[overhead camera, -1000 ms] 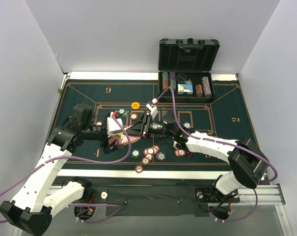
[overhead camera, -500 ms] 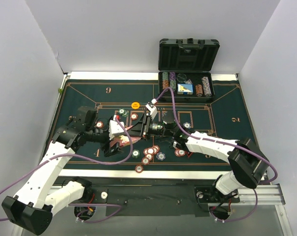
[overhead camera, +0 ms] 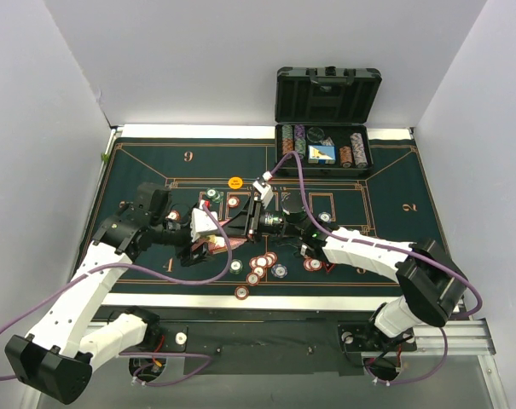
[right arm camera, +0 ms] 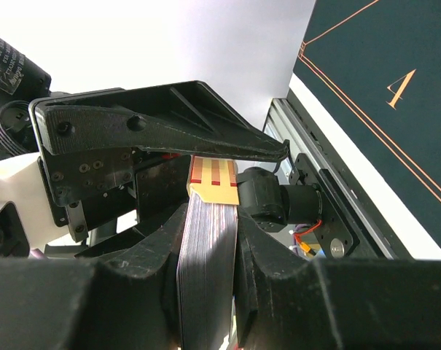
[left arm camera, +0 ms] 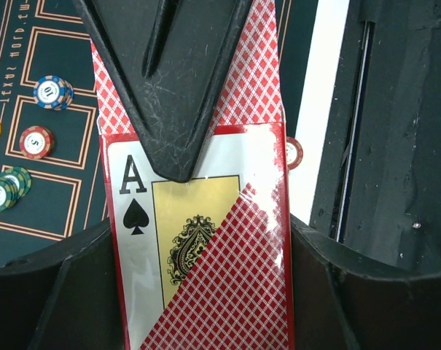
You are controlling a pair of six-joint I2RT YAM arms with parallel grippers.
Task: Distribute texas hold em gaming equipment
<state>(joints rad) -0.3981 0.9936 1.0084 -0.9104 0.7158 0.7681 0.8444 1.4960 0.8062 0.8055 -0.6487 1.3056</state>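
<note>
The two hands meet nose to nose above the middle of the worktop (overhead camera: 147, 166), and everything turns on the cards held between them. The right hand (right arm camera: 211, 219) is closed on the deck (right arm camera: 202, 284). The deck stands on edge between that hand's fingers, with its long axis running straight out ahead toward the left one. Seen from the left hand (left arm camera: 198, 240), the cards come in lengthwise from directly ahead. An ace of spades (left arm camera: 143, 240) and a slanting red pattern are printed on the card box, with the red-backed deck sticking out of it, and one of the right hand's fingers (left arm camera: 173, 95) presses on them at the far end. The left hand's own fingers sit one at each long edge of this box, partly open and seemingly touching both edges, but whether they have a firm grip cannot be told. Because the cards' long axis lines up with the left hand's reach, the likely next move is a straight pull back along that axis. That would need the right hand's pinch to hold the deck while the box slides free. The left hand is plainly the nearer one for taking it. Loose poker chips (overhead camera: 259, 262) lie on the worktop beneath the hands, on the side nearer the arms' bases.
</note>
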